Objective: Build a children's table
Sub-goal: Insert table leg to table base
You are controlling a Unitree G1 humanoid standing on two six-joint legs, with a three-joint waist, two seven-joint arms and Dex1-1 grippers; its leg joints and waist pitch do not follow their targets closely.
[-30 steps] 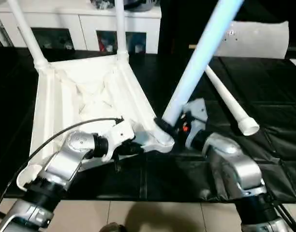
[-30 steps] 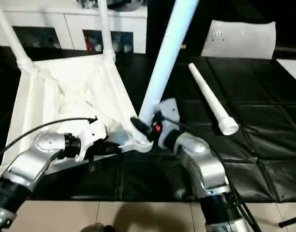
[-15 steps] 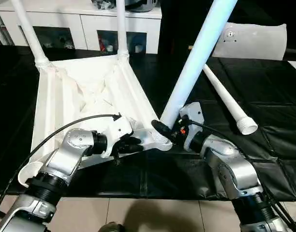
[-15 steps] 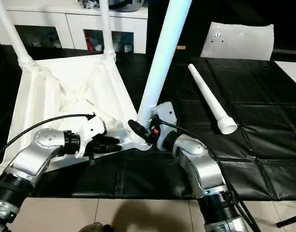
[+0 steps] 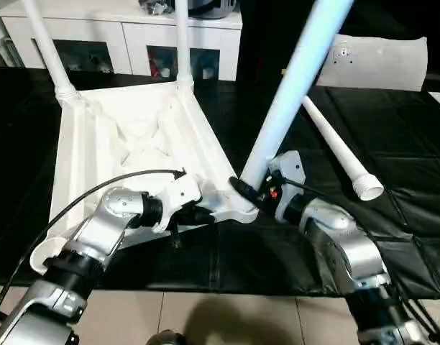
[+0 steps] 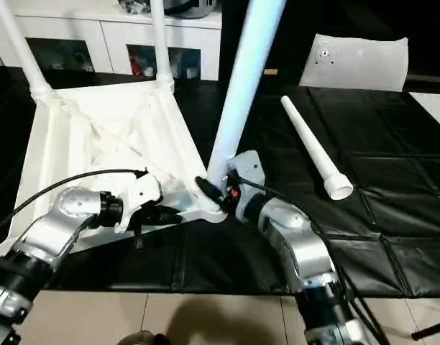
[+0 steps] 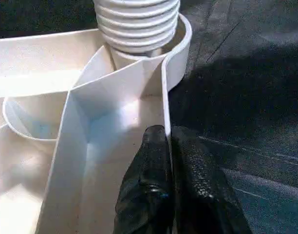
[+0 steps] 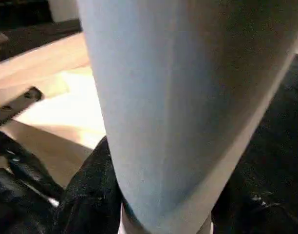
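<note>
- The tabletop (image 5: 134, 136) lay upside down, ribbed underside up, on the black surface (image 5: 392, 215) in the left half of the head views, with two legs already standing in its far corner sockets at the upper left.
- The third leg (image 5: 292, 86) stood in the near corner socket (image 5: 241, 208) at centre frame. Its long axis ran steeply up and leaned toward the upper right, so it was not yet square to the tabletop.
- The right gripper (image 5: 250, 192) was clamped around that leg's base, just above the socket.
- The left gripper (image 7: 171, 161) had its fingers together, pinching the tabletop's rim just left of the socket.
- The fourth leg (image 5: 335, 147) lay flat at the right, its wide end toward the lower right. It lay nearer the right arm.
</note>
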